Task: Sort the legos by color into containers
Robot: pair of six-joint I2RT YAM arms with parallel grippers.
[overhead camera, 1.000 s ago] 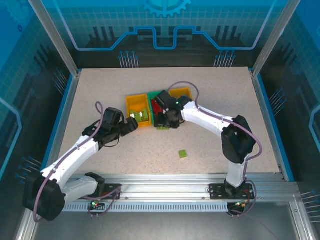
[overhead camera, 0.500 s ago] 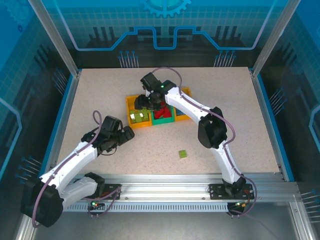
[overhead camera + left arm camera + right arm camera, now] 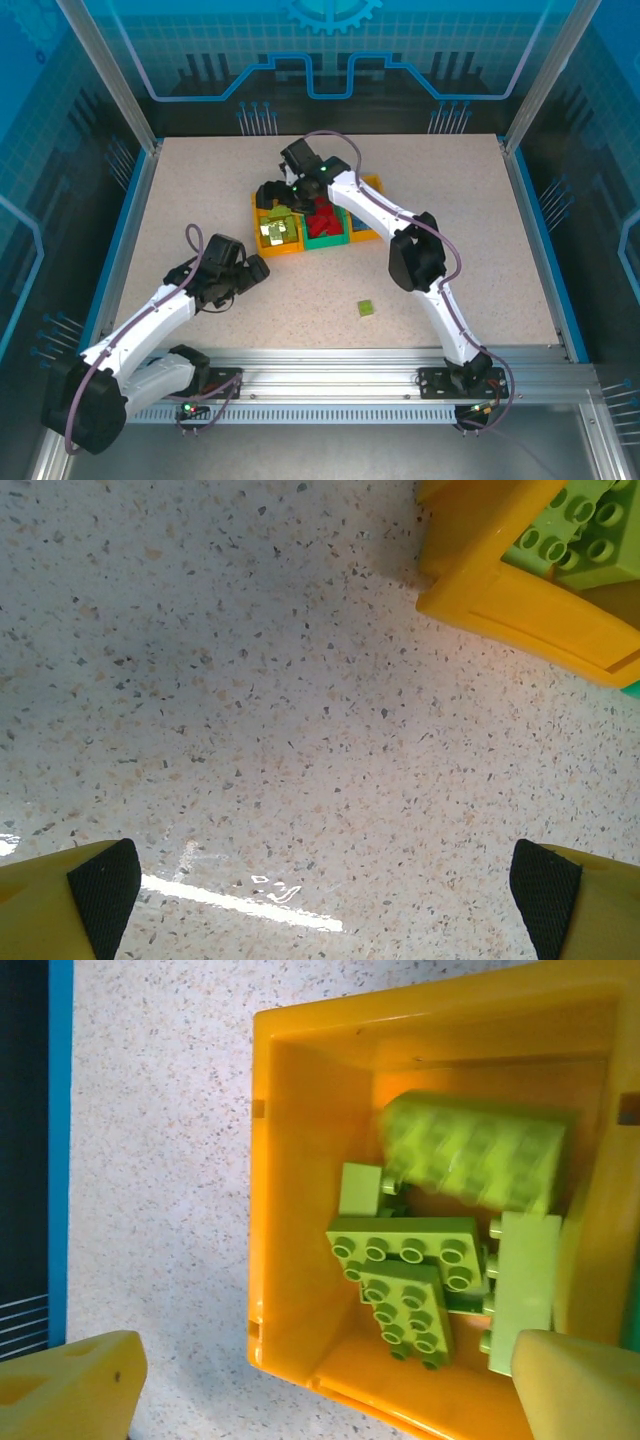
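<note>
The containers stand mid-table as a row: a left yellow bin (image 3: 258, 225), a green middle bin (image 3: 325, 242) with red legos (image 3: 322, 215), and a right yellow bin (image 3: 374, 184). My right gripper (image 3: 273, 194) hovers open over the left yellow bin (image 3: 300, 1210). Several lime green legos (image 3: 410, 1280) lie inside it, and one green brick (image 3: 470, 1150) looks blurred. Nothing sits between the right gripper's (image 3: 320, 1400) fingers. My left gripper (image 3: 257, 268) is open over bare table in front of that bin's corner (image 3: 520, 595). One green lego (image 3: 367, 308) lies alone nearer the front.
The speckled table is framed by a blue rim (image 3: 540, 240) and clear enclosure walls. A blue edge strip (image 3: 60, 1110) runs left of the bin in the right wrist view. The left gripper (image 3: 325, 900) has open table ahead of it.
My right arm swung from the front of the middle bin to above the left yellow bin and opened; a green brick now lies blurred inside. The left arm pulled back from the bin.
</note>
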